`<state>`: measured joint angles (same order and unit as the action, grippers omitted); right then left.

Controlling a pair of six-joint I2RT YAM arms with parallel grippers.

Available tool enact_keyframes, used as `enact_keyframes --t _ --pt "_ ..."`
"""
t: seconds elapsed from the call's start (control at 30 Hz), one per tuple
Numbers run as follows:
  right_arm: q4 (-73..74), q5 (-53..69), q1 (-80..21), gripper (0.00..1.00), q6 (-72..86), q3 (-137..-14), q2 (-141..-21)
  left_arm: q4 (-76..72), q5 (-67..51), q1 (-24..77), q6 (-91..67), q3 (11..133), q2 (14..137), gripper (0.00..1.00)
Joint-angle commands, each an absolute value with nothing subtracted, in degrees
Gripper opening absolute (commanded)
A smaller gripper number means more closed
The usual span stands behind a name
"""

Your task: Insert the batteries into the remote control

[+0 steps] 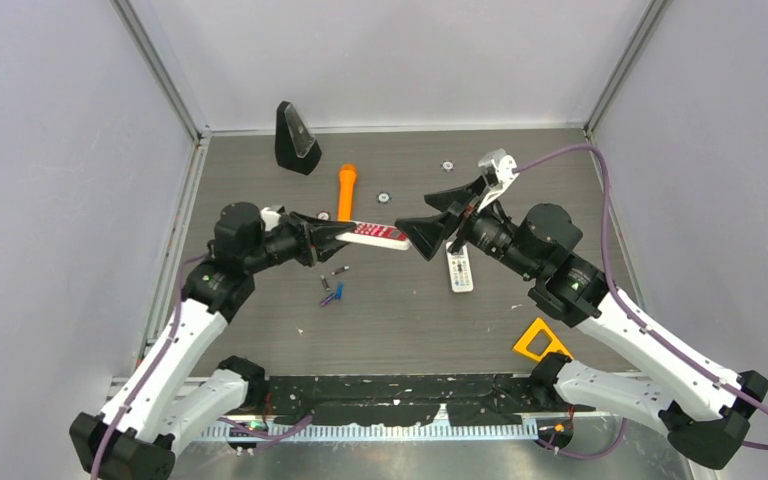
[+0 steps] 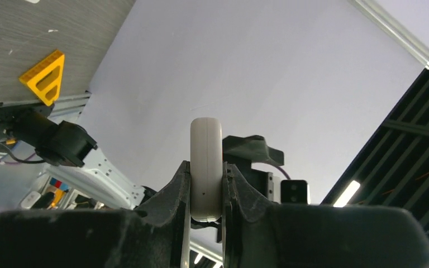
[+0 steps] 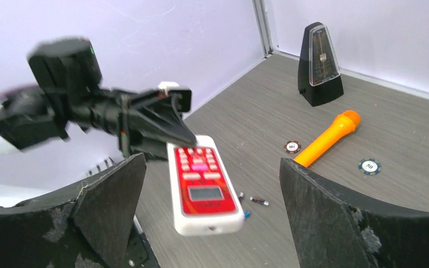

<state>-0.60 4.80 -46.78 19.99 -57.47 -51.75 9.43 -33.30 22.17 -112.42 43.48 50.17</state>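
Remote control (image 1: 380, 235), clenched by the left tool (image 1: 348, 232), points its long axis rightward toward the released right tool (image 1: 420, 226); batteries (image 1: 332, 291) lie lower-left on the bench (image 1: 410, 325).

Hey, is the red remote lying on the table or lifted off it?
Lifted. The left gripper is shut on the red remote, holding it in the air above the table.

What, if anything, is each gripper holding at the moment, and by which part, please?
The left gripper pinches the red remote control by its button end, the rest sticking out free. The right gripper is open, holding nothing.
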Motion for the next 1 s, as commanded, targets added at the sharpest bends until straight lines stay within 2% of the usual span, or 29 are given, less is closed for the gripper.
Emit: enact_keyframes --t 0.0,0.1,0.37,0.53,0.97 --pt "-0.82 11.83 -47.13 0.95 10.37 -58.47 -50.44 36.30 -28.71 22.43 -111.30 54.40 48.15 0.00" --pt "1.65 17.68 -47.08 0.96 1.93 -57.67 -49.81 47.40 -26.32 22.41 -110.31 58.43 48.40 0.00" --pt "-1.95 27.36 -47.11 0.99 -7.19 -53.13 -50.21 56.68 -25.71 22.47 -109.96 62.22 49.31 0.00" --pt "-3.16 32.69 -47.95 0.88 -11.13 -51.98 -52.93 58.89 -25.73 22.42 -109.60 63.02 49.75 0.00" --pt "-0.60 27.59 -55.16 0.85 -20.04 -52.31 -58.65 57.72 -25.65 22.43 -110.17 61.44 48.99 0.00"
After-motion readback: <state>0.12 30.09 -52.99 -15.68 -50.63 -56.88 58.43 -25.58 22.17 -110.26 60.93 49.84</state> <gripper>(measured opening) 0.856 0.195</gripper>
